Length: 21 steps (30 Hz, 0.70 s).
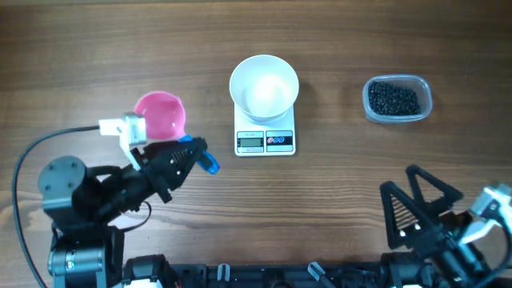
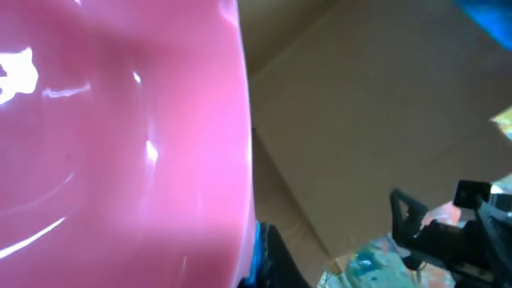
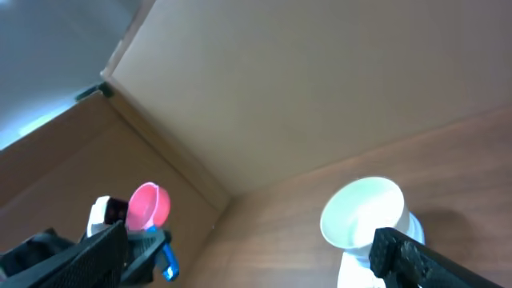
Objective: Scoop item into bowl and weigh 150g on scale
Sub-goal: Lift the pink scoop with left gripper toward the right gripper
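Left gripper: black, jaws shut on the blue handle of a glossy pink plastic scoop. Scoop's round cup sits just beyond the fingertips & to their left. Handle's blue end pokes out on the near-right side, so its long axis runs diagonal, cup far-left to handle near-right. In the left wrist view the smooth pink cup wall fills about the left half of the frame, w/ glints on it.

Right gripper: black, triangular open-frame fingers, spread wide, nothing btwn them, pointing up-left over the table.

Small shiny round black beans: dark grainy heap inside a clear rectangular plastic tub w/ rounded corners, straight ahead of the right gripper, well apart. Tub's long axis runs left-right.

Deep round plain white bowl: smooth, upright, mouth up, sitting on the far part of the scale. It is ahead & to the right of the left gripper, ahead-left of the right one.

Small white rectangular digital scale: grey display and buttons on the near edge, facing the arms. Long axis runs near-far.

Brown wood-grain table under all.
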Each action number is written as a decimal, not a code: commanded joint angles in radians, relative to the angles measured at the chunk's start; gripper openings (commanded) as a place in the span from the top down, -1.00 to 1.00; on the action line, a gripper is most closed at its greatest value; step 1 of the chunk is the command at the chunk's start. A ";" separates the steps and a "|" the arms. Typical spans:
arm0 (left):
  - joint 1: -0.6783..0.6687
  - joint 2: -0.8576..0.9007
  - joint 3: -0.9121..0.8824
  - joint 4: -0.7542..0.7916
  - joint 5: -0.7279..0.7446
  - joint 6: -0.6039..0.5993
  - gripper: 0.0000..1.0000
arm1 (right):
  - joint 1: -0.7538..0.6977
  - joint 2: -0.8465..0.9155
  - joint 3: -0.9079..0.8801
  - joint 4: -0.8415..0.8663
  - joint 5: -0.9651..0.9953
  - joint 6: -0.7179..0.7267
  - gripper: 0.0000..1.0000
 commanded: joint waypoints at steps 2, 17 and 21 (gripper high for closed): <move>-0.054 -0.005 0.010 0.270 0.006 -0.304 0.92 | 0.003 0.155 0.042 -0.016 -0.192 0.212 -0.99; -0.410 0.079 0.010 0.571 -0.455 -0.551 0.92 | 0.148 0.469 0.037 0.459 -0.487 0.434 -0.84; -0.494 0.146 0.010 0.612 -0.520 -0.550 0.92 | 0.332 0.554 0.037 0.485 -0.344 0.463 -0.78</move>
